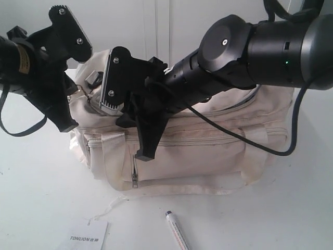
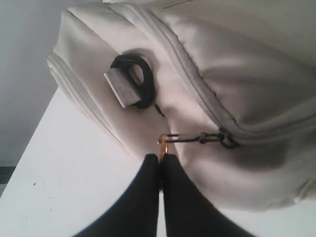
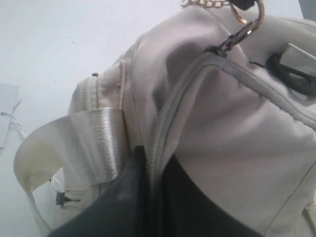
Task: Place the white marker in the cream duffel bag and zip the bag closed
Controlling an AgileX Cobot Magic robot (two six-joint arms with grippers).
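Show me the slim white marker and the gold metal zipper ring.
slim white marker [image 1: 177, 232]: exterior view, middle of its barrel.
gold metal zipper ring [image 2: 162, 144]: left wrist view, its upper curve.

White marker [image 1: 177, 230] lying outside, just in front of cream duffel bag [image 1: 208, 151]; top zipper [image 2: 190, 79] looks shut

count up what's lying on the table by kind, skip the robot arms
cream duffel bag: 1
white marker: 1
paper tag: 1
total: 3
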